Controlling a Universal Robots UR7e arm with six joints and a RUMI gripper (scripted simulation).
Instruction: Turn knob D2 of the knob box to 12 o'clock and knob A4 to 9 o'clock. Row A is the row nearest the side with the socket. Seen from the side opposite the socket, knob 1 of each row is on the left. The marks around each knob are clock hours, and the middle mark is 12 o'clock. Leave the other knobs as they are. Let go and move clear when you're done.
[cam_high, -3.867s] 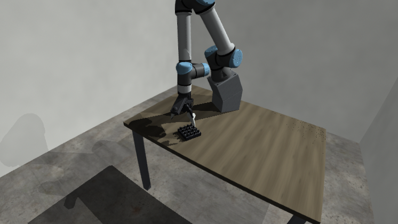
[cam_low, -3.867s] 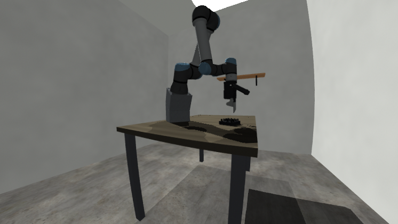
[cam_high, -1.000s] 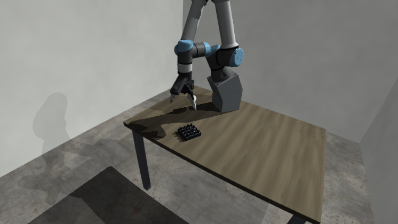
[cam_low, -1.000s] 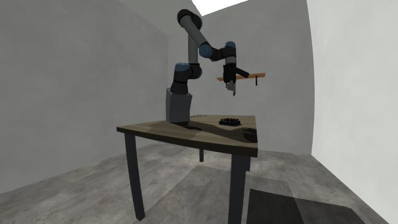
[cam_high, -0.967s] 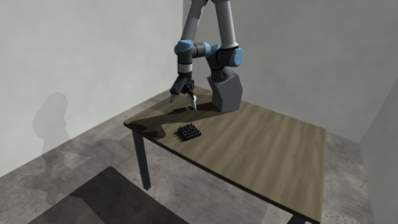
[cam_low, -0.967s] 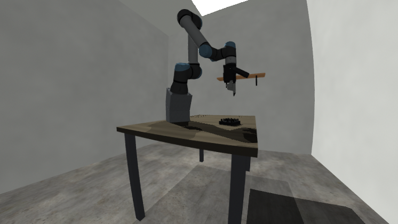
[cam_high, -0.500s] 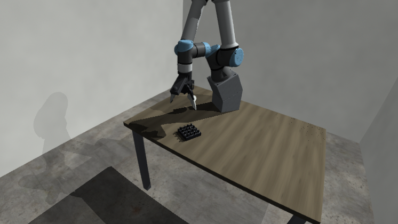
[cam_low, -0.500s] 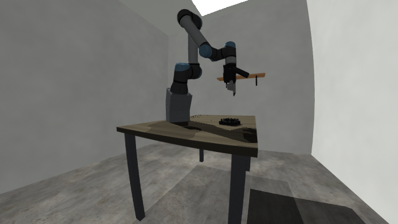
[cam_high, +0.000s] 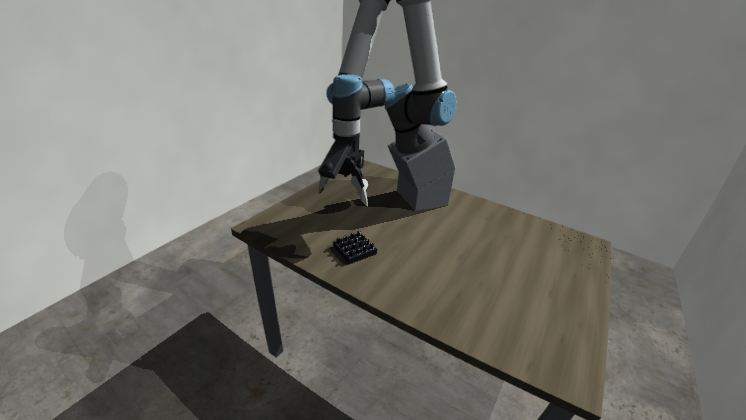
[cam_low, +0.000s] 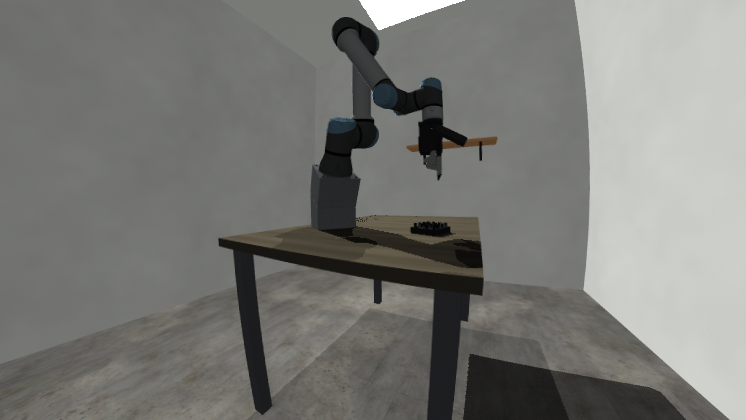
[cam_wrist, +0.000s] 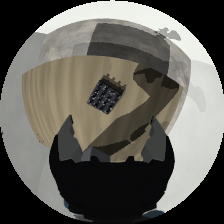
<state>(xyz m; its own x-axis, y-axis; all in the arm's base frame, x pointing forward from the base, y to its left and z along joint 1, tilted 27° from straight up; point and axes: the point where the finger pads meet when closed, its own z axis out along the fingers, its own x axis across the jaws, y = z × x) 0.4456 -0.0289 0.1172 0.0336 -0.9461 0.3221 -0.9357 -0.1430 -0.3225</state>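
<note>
The black knob box (cam_high: 354, 250) (cam_low: 430, 229) (cam_wrist: 106, 95) lies on the table, turned at an angle in the wrist view, with rows of small upright knobs on top. The single knobs, their pointer directions, the hour marks and the socket are too small to tell. My gripper (cam_high: 343, 198) (cam_low: 439, 177) (cam_wrist: 112, 116) is open and empty. It hangs pointing down, high above the table and well clear of the knob box. In the wrist view the box shows beyond the fingertips, a little left of the middle between them.
The wooden table (cam_high: 495, 271) (cam_low: 292, 250) (cam_wrist: 55, 100) carries the arm's grey base (cam_high: 428, 177) (cam_low: 334, 200) at its back edge. The arm's dark shadow falls beside the knob box. The table's front edge runs close to the box. An orange shelf (cam_low: 482, 141) shows behind the gripper.
</note>
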